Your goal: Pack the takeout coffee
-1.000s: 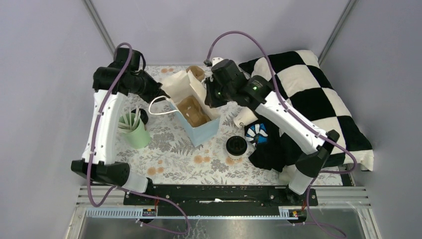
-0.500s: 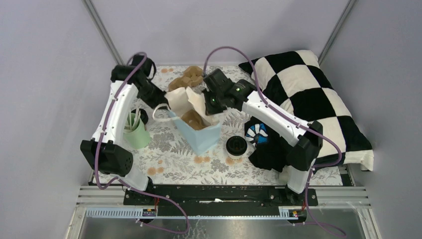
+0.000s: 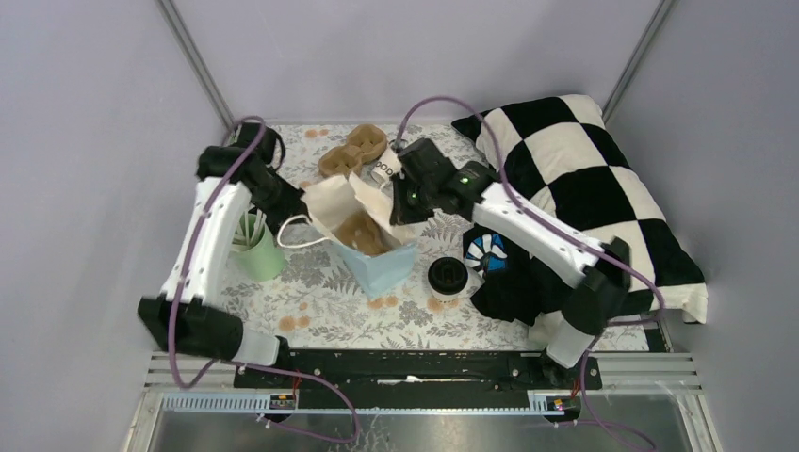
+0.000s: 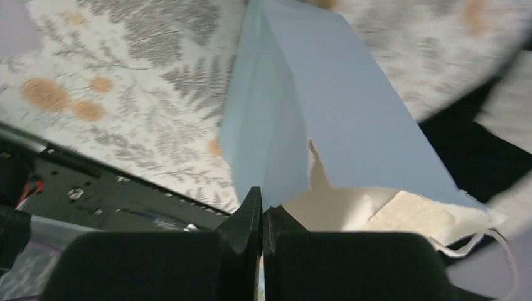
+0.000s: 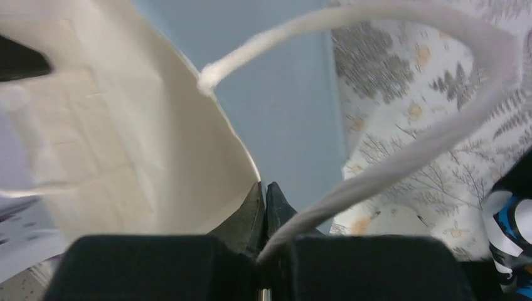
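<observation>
Shifted nearer, creased blue paper bag (image 3: 384, 266) hangs between pinching jaws.

Fern-print tablecloth (image 3: 330, 311) covers the table. Mint-green cup (image 3: 262, 256) with white sticks stands upright near the left edge. Black-and-white checkered pillow (image 3: 584, 179) takes the far right side. Black fabric (image 3: 513, 282) is bunched against the pillow's near side, with a blue-and-white round item (image 3: 486, 252) on it; can't tell what it is. Brown pulp tray (image 3: 355, 149) lies at back centre.
</observation>
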Available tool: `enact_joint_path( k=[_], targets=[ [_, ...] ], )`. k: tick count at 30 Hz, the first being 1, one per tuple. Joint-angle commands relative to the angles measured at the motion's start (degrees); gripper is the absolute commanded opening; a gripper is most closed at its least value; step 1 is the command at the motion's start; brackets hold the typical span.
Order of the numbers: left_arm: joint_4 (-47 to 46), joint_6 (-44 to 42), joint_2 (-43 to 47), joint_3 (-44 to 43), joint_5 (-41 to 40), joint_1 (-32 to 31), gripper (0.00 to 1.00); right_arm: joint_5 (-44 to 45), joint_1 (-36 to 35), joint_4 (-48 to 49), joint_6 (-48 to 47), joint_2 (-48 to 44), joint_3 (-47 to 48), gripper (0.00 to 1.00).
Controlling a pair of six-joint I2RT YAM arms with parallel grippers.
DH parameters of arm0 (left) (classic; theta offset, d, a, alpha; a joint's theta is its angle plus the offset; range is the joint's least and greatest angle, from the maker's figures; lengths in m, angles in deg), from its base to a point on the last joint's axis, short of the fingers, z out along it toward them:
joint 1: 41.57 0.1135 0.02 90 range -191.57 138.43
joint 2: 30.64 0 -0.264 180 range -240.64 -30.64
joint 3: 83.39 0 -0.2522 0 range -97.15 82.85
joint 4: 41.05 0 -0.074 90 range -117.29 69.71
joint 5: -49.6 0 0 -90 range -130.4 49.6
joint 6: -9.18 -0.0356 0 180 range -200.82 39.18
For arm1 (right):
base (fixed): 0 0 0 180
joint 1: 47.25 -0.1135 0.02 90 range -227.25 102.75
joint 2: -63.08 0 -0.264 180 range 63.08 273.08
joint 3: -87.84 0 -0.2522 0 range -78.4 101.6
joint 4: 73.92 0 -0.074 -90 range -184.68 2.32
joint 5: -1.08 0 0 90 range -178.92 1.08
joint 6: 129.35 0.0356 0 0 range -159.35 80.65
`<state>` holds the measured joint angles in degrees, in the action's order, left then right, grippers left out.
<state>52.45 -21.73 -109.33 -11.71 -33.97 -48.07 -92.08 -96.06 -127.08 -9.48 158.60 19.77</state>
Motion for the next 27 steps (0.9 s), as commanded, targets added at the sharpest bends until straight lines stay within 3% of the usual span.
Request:
enact_joint_path(
  k=[1, 5, 9, 13, 17, 19, 21, 23, 27],
  targets=[
    [0.2, -0.6, -5.1, 3.2, -3.7, 0.2, 0.0, -0.2, 2.1, -5.9, -2.4, 7.4, 3.7, 0.0],
    [3.8, -1.4, -5.1, -15.8, -5.6, -0.3, 0.0, 1.8, -2.1, -11.6, -3.6, 7.9, 19.4, 0.0],
    [3.8, -0.2, -4.3, -25.9, -6.3, 0.7, 0.0, -3.7, -2.5, -10.1, 0.7, 6.7, 23.9, 0.0],
    [3.6, 0.9, -2.6, -18.0, -9.1, 1.0, 0.0, -2.8, -1.3, -5.0, 2.2, 2.9, 13.8, 0.0],
    [-1.7, 1.0, 0.7, 5.9, -7.5, 1.1, 0.0, -3.3, 0.6, 1.7, 2.6, 1.1, -1.6, 0.0],
    [-3.1, 0.4, 0.8, 12.5, -4.5, 1.1, 0.0, -3.4, 1.5, 0.7, 1.9, 3.7, -4.7, 0.0],
    [-3.5, -1.7, 0.0, 11.5, -1.1, 1.1, 0.0, -3.6, 2.1, -4.4, -0.7, 7.0, 0.0, 0.0],
    [-4.3, -3.6, -0.2, 4.4, -1.3, 1.1, 0.0, -0.4, 0.5, -7.5, -6.0, 7.7, 6.9, 0.0],
    [-9.8, -7.6, 2.3, -5.8, -1.5, 1.1, 0.0, 2.6, -2.6, -1.5, -15.1, 4.3, 11.0, 0.0]
  ],
)
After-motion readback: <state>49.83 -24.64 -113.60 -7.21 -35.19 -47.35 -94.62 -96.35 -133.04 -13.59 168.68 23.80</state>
